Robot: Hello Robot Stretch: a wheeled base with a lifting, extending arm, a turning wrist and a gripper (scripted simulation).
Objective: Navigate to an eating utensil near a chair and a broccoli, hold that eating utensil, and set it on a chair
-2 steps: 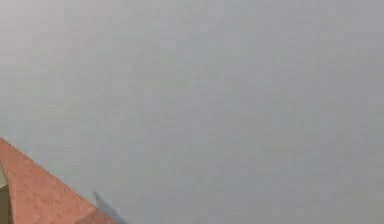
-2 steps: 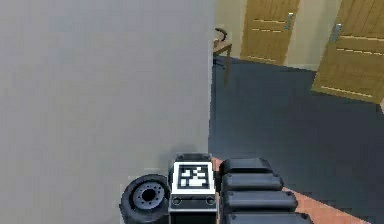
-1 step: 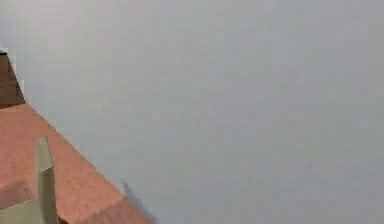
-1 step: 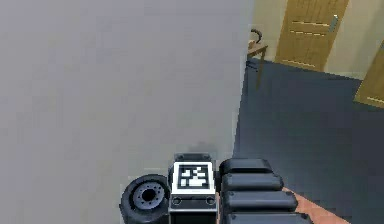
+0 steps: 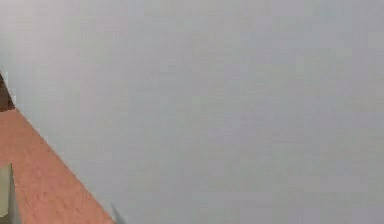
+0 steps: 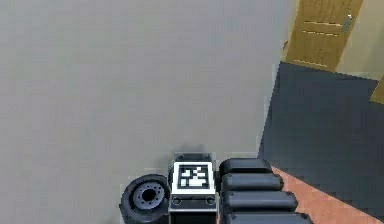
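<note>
In the arm side view the dark, ribbed arm (image 6: 250,190) lies low at the bottom edge. A white square with black marks (image 6: 195,178) sits at its end. Left of that square is the gripper's dark rounded body (image 6: 146,200), close against a plain grey wall (image 6: 120,80). I cannot make out its far end, so I cannot tell whether it holds anything.
A grey wall (image 5: 230,100) stands close ahead in the forward view, with a wedge of red-brown floor (image 5: 40,170) at lower left and a pale edge (image 5: 5,192) at the left border. The arm side view has a dark floor area, a wooden door (image 6: 320,30) and more floor (image 6: 335,205).
</note>
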